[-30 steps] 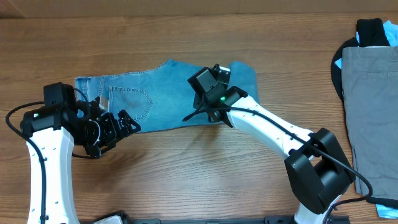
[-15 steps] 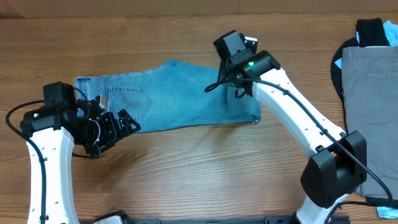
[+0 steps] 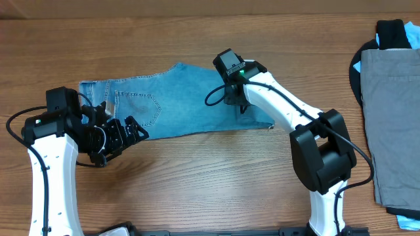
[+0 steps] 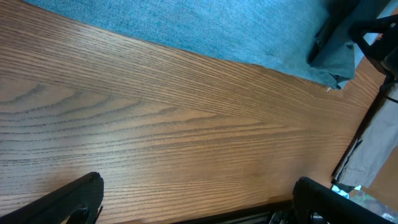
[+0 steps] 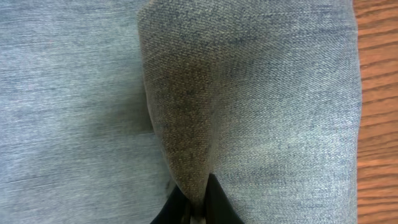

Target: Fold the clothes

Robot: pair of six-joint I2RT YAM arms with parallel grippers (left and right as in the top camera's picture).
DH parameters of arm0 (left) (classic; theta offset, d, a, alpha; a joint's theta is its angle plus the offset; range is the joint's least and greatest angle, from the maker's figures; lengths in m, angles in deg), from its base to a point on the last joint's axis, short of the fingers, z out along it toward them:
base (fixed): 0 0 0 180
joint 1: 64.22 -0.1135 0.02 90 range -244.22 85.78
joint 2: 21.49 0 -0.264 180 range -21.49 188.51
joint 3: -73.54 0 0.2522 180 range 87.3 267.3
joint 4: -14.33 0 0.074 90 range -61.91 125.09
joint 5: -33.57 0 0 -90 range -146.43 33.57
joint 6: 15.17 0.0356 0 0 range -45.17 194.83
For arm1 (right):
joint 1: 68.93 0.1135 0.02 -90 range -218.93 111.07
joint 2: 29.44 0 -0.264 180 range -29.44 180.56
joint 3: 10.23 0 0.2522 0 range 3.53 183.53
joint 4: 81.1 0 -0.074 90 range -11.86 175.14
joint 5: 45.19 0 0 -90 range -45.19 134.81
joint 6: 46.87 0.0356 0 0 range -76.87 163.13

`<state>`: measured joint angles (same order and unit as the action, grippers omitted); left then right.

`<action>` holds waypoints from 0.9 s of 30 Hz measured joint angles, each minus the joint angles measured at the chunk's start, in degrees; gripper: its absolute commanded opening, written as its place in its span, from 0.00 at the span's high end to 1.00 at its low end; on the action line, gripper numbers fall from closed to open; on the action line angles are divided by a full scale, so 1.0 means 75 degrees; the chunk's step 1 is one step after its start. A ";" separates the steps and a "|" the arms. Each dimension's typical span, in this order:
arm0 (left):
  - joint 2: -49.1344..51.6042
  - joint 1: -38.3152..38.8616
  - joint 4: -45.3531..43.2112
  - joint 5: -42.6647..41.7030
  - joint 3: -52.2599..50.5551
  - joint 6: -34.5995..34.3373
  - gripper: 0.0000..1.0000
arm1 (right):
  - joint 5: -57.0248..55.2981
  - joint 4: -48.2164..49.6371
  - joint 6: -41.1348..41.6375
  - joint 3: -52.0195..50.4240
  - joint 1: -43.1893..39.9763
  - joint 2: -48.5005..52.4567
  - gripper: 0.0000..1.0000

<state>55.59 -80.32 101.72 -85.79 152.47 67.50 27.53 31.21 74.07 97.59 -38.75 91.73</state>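
The light blue jeans (image 3: pixel 177 105) lie flat across the table's middle, back pocket up at the left. My right gripper (image 3: pixel 238 99) sits over their right part. In the right wrist view it (image 5: pixel 198 210) is shut on a raised ridge of denim (image 5: pixel 180 93). My left gripper (image 3: pixel 121 134) is open and empty, just off the front edge of the jeans near the pocket. In the left wrist view its fingers (image 4: pixel 198 199) are spread over bare wood, with the jeans (image 4: pixel 186 25) beyond them.
A pile of other clothes lies at the right edge: a grey garment (image 3: pixel 390 98) on top of black cloth (image 3: pixel 392 33). The wooden table (image 3: pixel 197 177) shows bare in front of the jeans.
My right gripper went from the jeans' lower middle out to the right, spreading their right end flat, then came back a little left. The left arm has not moved.
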 measured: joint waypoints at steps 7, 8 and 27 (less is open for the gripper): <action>0.0000 0.0000 0.0012 0.0003 0.0000 0.0000 0.00 | 0.0676 0.1000 0.0592 0.0015 0.0898 0.0000 0.96; 0.0000 0.0000 0.0012 0.0003 0.0000 0.0000 0.00 | 0.0708 0.1058 0.0685 0.0015 0.1005 0.0000 0.91; 0.0000 0.0000 0.0090 0.0000 0.0000 0.0006 0.00 | 0.1632 -0.0627 0.0463 0.0871 -0.0157 -0.0536 0.96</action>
<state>55.59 -80.32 102.39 -85.79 152.47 67.54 39.77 26.51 77.54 104.13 -39.93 87.70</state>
